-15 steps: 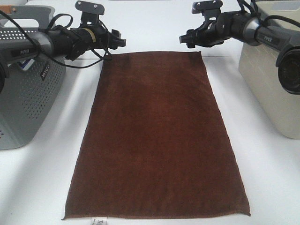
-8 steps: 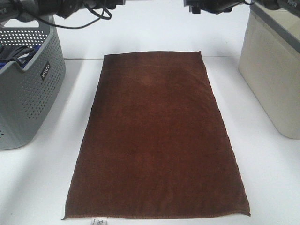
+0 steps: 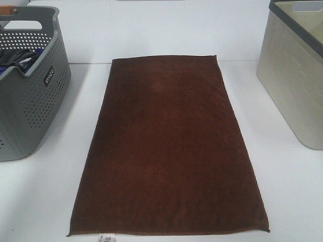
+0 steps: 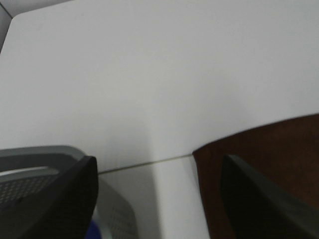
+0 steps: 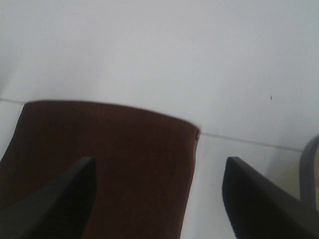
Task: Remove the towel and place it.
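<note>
Both arms, which a second earlier had stretched over the far end of the towel (image 3: pixel 169 146), had risen out of the high camera's sight, so that neither showed there any longer. That dark-brown cloth lay spread flat and lengthwise on the white table (image 3: pixel 282 191), unmoved, with its small white tag (image 3: pixel 105 237) at the near short edge. It sat between a grey perforated basket (image 3: pixel 30 96), which held dark and blue garments, and a beige bin (image 3: pixel 298 85), apart from both. In the left wrist view the left gripper (image 4: pixel 164 199) hung well above the table with its jaws spread wide and nothing between them; a far corner of the towel and part of the basket's rim showed below it. In the right wrist view the right gripper (image 5: pixel 159 199) likewise had its jaws wide apart and empty, raised above the towel's other far corner, with the bin's edge just visible to one side.
</note>
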Motion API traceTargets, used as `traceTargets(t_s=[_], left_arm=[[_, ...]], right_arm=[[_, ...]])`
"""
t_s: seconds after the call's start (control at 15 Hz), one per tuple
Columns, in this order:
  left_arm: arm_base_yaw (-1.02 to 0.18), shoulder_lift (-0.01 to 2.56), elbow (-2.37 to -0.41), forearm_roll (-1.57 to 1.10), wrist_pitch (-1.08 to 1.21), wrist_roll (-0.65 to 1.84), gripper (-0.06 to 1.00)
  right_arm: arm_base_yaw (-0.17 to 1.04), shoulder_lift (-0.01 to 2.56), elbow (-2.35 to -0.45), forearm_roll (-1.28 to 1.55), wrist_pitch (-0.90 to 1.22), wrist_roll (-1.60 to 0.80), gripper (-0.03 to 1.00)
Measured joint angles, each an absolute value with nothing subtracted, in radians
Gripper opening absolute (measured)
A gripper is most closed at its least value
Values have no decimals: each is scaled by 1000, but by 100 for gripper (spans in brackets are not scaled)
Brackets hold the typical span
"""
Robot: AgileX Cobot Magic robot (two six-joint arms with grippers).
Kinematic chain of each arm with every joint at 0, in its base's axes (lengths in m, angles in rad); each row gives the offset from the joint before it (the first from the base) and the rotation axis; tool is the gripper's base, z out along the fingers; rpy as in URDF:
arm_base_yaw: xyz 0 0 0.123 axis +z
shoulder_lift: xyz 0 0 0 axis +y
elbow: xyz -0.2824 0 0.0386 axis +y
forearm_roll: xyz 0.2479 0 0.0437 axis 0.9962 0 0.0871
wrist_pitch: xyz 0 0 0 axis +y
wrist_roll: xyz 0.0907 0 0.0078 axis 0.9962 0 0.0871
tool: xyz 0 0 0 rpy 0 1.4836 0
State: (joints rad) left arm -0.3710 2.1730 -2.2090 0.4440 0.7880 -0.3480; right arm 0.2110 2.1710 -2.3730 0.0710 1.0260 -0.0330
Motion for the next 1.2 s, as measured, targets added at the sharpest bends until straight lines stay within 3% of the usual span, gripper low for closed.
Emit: traceTargets(t_s=[0.13,0.33,0.6,0.87,1.2], left_arm=[[-400,2108,-2213,442,968,-278,67],[-414,2035,-2214,414,1184,-264,67],[-414,1921,-2145,372,1210,-260,67],[-414,1639,-1869,318,1210,-249,67],[-414,1190,-1341,249,1213,-249,67]], right_arm=[[211,2117,-2373,71,1185,-34,68],[211,2054,-2330,71,1209,-80,68],[211,1869,-2141,71,1215,-98,68],[211,1630,-1844,74,1217,-100,68],[211,1285,-1331,74,1215,-107,68]])
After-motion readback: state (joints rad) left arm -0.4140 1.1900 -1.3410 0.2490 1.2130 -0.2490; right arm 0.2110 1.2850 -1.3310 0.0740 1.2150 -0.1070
